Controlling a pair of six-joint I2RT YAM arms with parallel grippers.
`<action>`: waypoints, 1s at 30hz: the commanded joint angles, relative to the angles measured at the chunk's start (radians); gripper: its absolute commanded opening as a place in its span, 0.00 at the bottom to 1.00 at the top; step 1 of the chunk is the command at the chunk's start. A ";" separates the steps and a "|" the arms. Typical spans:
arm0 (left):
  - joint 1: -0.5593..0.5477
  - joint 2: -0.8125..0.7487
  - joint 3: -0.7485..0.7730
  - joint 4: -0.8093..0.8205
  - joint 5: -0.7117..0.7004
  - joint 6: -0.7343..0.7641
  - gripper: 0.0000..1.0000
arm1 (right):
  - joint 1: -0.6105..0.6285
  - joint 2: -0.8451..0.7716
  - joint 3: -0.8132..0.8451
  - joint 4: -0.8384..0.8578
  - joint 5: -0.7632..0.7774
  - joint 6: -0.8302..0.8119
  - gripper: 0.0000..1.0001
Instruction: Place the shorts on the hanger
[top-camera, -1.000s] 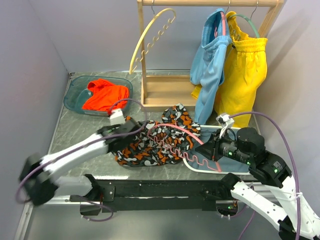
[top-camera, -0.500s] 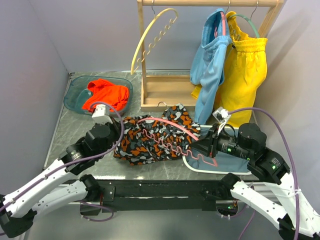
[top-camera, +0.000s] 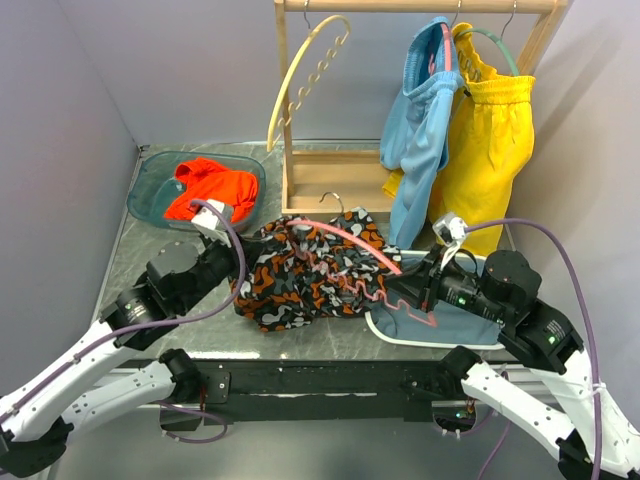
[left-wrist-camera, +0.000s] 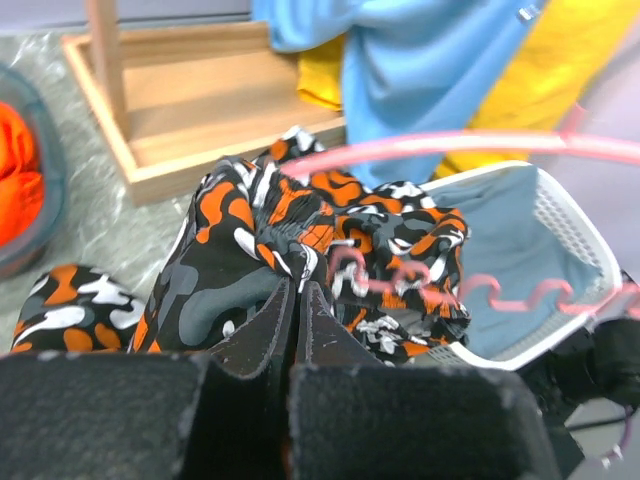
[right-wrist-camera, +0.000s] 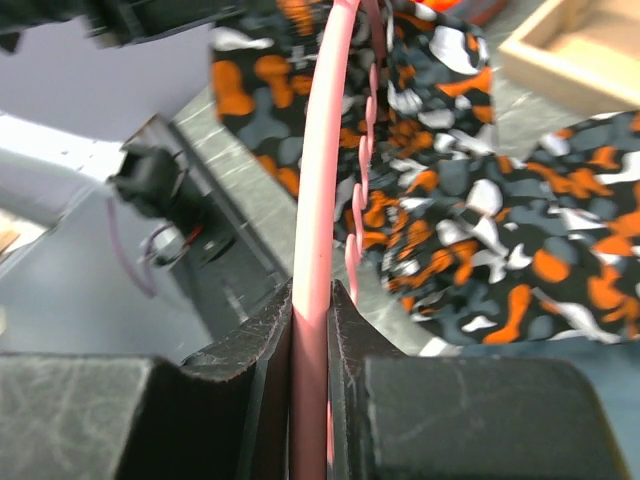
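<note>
1. Shorts (top-camera: 300, 280): bunched on the table (top-camera: 310, 338), between the two arms. Long axis left-right. Far-left fold is pinched in the closed left gripper (left-wrist-camera: 297, 292).
2. Right gripper (right-wrist-camera: 312, 295): clamped on the hanger's (top-camera: 350, 240) right end.
3. Hanger: lies across the shorts, long axis left-right, hook (top-camera: 332, 197) toward the wooden rack (top-camera: 340, 180).

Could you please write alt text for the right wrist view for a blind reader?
The right gripper is shut on the pink hanger, whose bar runs straight away from the camera. The camouflage shorts spread beyond, showing on both sides of it.
</note>
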 joint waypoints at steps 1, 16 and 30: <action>0.000 -0.015 0.045 0.019 0.094 0.064 0.01 | 0.005 -0.039 0.027 0.110 0.119 -0.040 0.00; 0.002 -0.015 0.083 0.025 -0.072 0.082 0.01 | 0.019 -0.020 -0.114 0.259 -0.335 -0.070 0.00; 0.000 -0.009 0.128 -0.044 0.245 0.101 0.01 | 0.025 0.162 -0.198 0.576 -0.266 -0.090 0.00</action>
